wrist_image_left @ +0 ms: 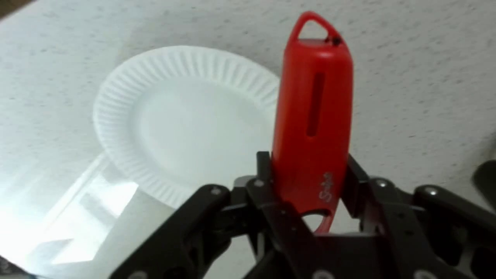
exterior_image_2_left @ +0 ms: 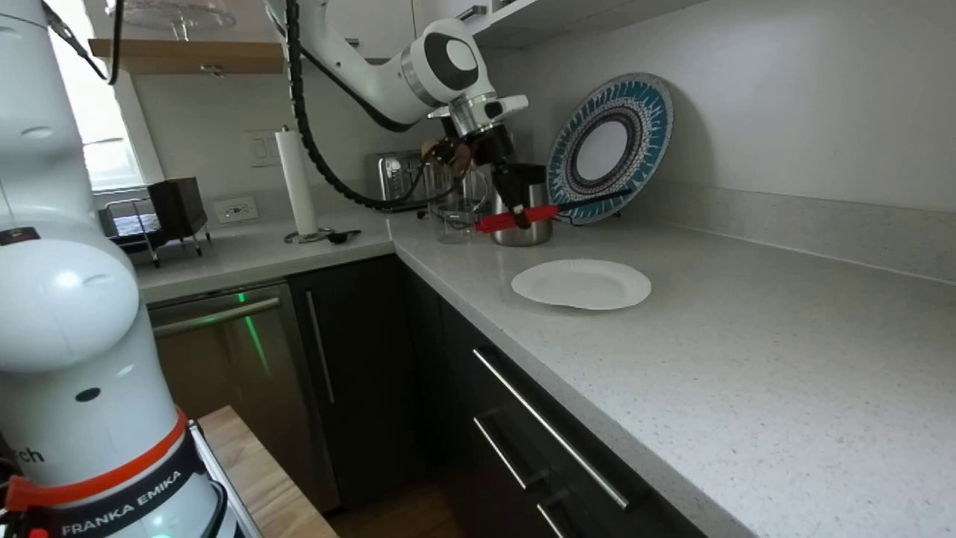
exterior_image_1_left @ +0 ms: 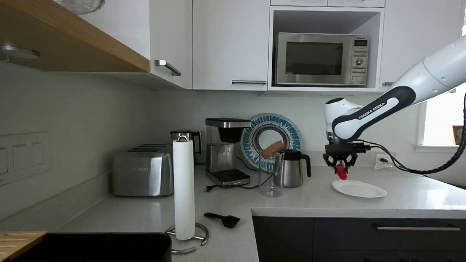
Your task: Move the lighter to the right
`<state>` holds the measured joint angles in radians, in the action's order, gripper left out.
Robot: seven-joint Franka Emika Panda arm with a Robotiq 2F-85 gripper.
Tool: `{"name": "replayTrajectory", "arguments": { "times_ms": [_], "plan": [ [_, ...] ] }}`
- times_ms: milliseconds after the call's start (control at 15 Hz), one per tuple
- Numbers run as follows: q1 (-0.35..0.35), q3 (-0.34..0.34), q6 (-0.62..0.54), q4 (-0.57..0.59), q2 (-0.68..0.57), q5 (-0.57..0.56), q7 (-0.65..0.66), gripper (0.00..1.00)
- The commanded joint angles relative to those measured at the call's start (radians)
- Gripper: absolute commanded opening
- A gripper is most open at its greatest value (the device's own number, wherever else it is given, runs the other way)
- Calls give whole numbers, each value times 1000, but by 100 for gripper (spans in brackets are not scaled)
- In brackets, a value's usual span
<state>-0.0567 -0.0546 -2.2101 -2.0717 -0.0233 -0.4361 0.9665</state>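
Note:
The red lighter [exterior_image_1_left: 341,172] is held in my gripper [exterior_image_1_left: 341,168] above the counter. In an exterior view the lighter [exterior_image_2_left: 544,213] lies nearly level between the fingers of my gripper [exterior_image_2_left: 522,215], its thin dark rod pointing to the back wall. In the wrist view my gripper [wrist_image_left: 308,166] is shut on the lighter [wrist_image_left: 313,104], one finger on each side; its red body with a loop end shows. The white plate [exterior_image_1_left: 359,189] rests on the counter just beneath, also seen in an exterior view [exterior_image_2_left: 582,285] and in the wrist view [wrist_image_left: 201,124]. The lighter is apart from it.
A steel kettle [exterior_image_1_left: 292,174] and a glass carafe [exterior_image_1_left: 271,183] stand behind the plate in the corner area. A blue patterned disc [exterior_image_2_left: 611,147] leans on the wall. A coffee maker [exterior_image_1_left: 227,151] and a paper towel roll [exterior_image_1_left: 184,189] stand farther along. The counter has a front edge [exterior_image_2_left: 523,359].

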Motion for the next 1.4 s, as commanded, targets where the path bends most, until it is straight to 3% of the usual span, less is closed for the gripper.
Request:
{"name": "replayTrajectory", "arguments": {
  "times_ms": [0, 267, 600, 667, 733, 1133, 1200, 1333],
  "plan": [
    [64, -17, 128, -21, 94, -60, -34, 19],
    [144, -45, 167, -24, 157, -106, -163, 19],
    [234, -108, 38, -19, 163, -42, -259, 19],
    [224, -79, 99, 2, 155, -67, -229, 19],
    [235, -86, 88, 2, 155, -67, -237, 44],
    [233, -72, 89, 3, 153, -67, -236, 44],
    [233, -72, 89, 3, 152, -67, -236, 19],
    [241, -73, 74, 12, 127, -129, -236, 19]
  ]
}}
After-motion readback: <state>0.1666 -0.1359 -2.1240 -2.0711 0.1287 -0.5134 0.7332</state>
